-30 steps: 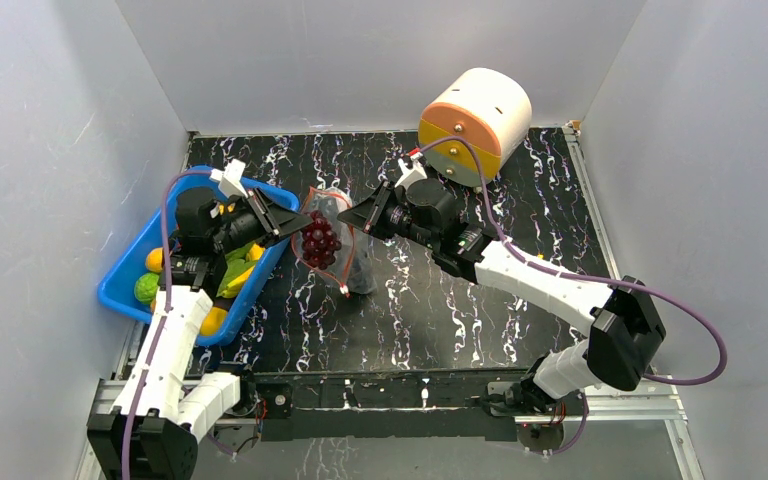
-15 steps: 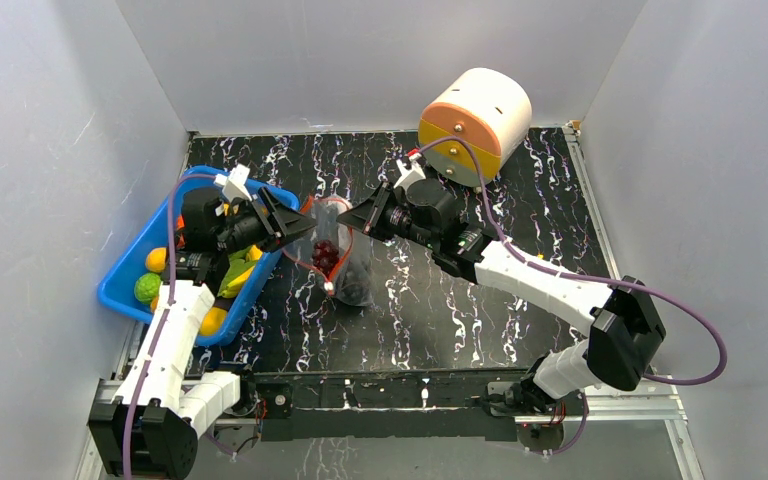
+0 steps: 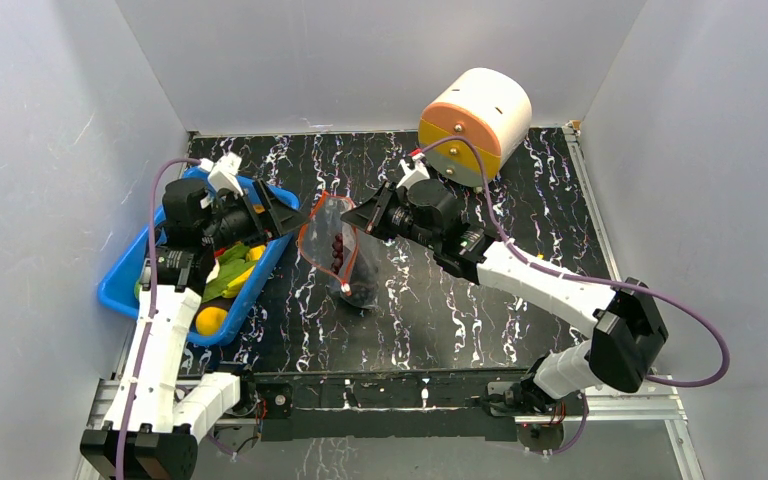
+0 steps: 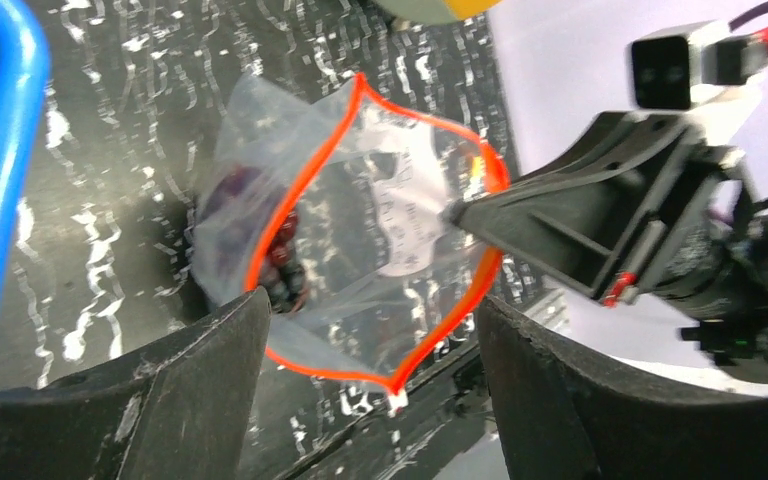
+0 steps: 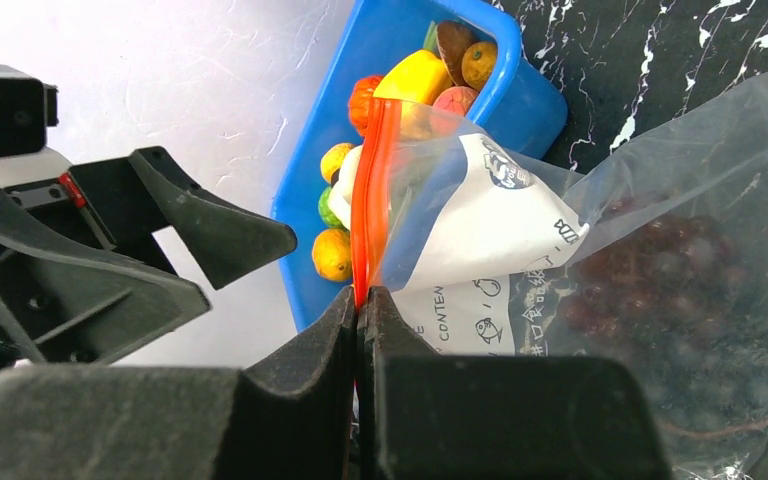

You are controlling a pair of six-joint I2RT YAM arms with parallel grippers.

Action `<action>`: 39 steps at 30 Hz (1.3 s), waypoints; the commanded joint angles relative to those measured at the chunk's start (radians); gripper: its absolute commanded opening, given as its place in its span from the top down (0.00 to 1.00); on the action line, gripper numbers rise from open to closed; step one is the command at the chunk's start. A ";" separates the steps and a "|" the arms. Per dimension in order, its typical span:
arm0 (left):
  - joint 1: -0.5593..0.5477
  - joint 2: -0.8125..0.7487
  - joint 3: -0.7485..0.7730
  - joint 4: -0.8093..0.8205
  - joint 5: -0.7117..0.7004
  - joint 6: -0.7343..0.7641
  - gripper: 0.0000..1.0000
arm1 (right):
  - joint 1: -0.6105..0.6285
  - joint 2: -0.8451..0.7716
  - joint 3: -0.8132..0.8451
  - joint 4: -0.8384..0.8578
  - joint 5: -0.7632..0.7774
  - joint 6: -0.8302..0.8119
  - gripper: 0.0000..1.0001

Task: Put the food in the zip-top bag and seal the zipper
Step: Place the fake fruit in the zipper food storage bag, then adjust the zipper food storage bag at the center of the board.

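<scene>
Your left jaws stand wide apart with nothing between them. A second ago they were pinched on the bunch of purple toy grapes (image 5: 650,280) right over the mouth of the crinkly clear plastic zip-top bag (image 3: 345,225). Since then they have spread and drawn back toward the blue plastic bin (image 3: 118,288). The grapes now lie inside the bag, deep down away from its mouth, showing dark through the film.

Your right jaws are pressed tight together on the thin orange-red zipper (image 5: 372,190). They pinch the bag's rim and hold the mouth up and open, just as they did a second ago.

By my judgement that means one piece is delivered and you are free to fetch another. The rest of the colourful plastic toy food (image 5: 415,78) sits in the bin, and the zipper gapes in a wide loop, not yet sealed.

Your left arm (image 3: 165,330) reaches forward along the left edge, its wrist above the bin's inner rim. Its jaws point right at the bag mouth, near it but apart.

Your right arm (image 3: 540,280) stretches diagonally from the near right corner across the black marbled tabletop (image 3: 460,320). Its wrist is near the middle and its jaws point left. The bag hangs from that pinch with its bottom resting on the tabletop.
</scene>
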State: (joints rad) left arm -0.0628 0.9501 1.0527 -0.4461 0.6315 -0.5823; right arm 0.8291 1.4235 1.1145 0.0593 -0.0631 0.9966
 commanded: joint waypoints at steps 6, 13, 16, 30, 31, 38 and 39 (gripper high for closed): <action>0.002 0.035 0.005 -0.170 -0.089 0.164 0.32 | -0.003 -0.067 0.001 0.054 0.020 -0.015 1.00; 0.002 0.069 -0.085 -0.074 -0.023 0.118 0.44 | -0.002 -0.060 0.000 0.059 0.011 -0.011 1.00; 0.001 0.078 -0.114 -0.042 -0.021 0.102 0.48 | -0.002 -0.058 -0.002 0.063 0.005 -0.009 1.00; -0.012 0.104 -0.155 0.052 -0.010 0.067 0.67 | -0.002 -0.056 -0.031 0.083 -0.018 0.010 1.00; -0.013 0.110 -0.148 0.045 -0.011 0.068 0.71 | -0.002 -0.058 -0.031 0.079 -0.016 0.008 1.00; -0.022 0.059 -0.085 0.058 0.032 0.027 1.00 | -0.002 -0.094 -0.062 -0.005 0.039 -0.076 1.00; -0.023 0.041 -0.082 0.072 0.058 0.005 1.00 | -0.002 -0.105 -0.082 -0.014 0.054 -0.083 1.00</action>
State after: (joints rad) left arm -0.0792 1.0588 0.9081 -0.4141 0.6022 -0.5293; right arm 0.8291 1.3949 1.0756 0.0513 -0.0666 0.9726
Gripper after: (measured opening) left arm 0.015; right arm 0.009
